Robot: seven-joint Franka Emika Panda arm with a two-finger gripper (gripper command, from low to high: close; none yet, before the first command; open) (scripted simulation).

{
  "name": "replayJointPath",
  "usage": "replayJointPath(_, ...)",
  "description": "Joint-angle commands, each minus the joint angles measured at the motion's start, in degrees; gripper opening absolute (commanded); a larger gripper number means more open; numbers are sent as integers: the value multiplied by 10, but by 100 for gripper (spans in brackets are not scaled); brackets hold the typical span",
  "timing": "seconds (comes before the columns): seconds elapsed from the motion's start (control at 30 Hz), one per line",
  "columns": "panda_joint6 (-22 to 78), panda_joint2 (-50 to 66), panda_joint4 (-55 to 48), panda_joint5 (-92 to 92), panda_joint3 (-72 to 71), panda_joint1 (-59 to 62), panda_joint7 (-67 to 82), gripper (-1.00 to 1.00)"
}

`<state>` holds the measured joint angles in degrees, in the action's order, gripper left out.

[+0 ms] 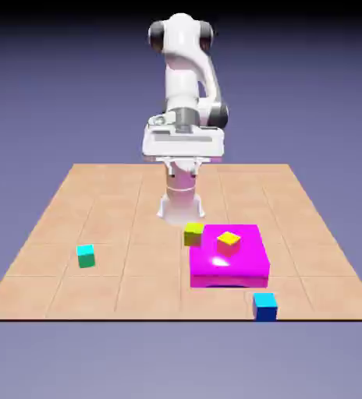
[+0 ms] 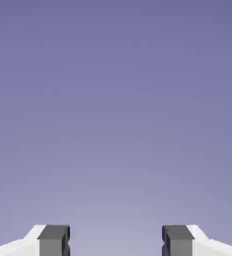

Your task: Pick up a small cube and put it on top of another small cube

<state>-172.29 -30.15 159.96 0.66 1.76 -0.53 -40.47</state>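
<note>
Exterior view first: the white arm (image 1: 186, 86) is folded up high at the far edge of the tan tiled worktop (image 1: 106, 203), with its hand facing the camera, nowhere near any of the blocks. The small cube (image 1: 86, 255), cyan top with green sides, sits alone on the worktop toward the exterior view's left, well apart from everything else. Over on the exterior view's right there's a big magenta slab (image 1: 229, 261) with a little yellow-topped cube with red sides (image 1: 228, 242) sitting on top of it. An olive-yellow cube (image 1: 193, 234) rests on the worktop right at the slab's far left corner, looks like it's touching or just beside it. Then a cyan-topped cube with blue sides (image 1: 265, 305) is near the front edge, just in front of the slab's right corner. Hand view: pretty much nothing but the blue-violet backdrop. The pincer (image 2: 116, 241) shows its 2 grey fingertips (image 2: 54, 240) at the bottom, spread wide apart with nothing between them, so it's released and empty.
</note>
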Motion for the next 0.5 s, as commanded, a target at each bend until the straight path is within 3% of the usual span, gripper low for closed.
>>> replayJointPath(0.0, 14, 21, -9, 5, 15, 1, 17, 0)
replayJointPath(0.47, 214, 311, -130, 82, 219, 20, 248, 0)
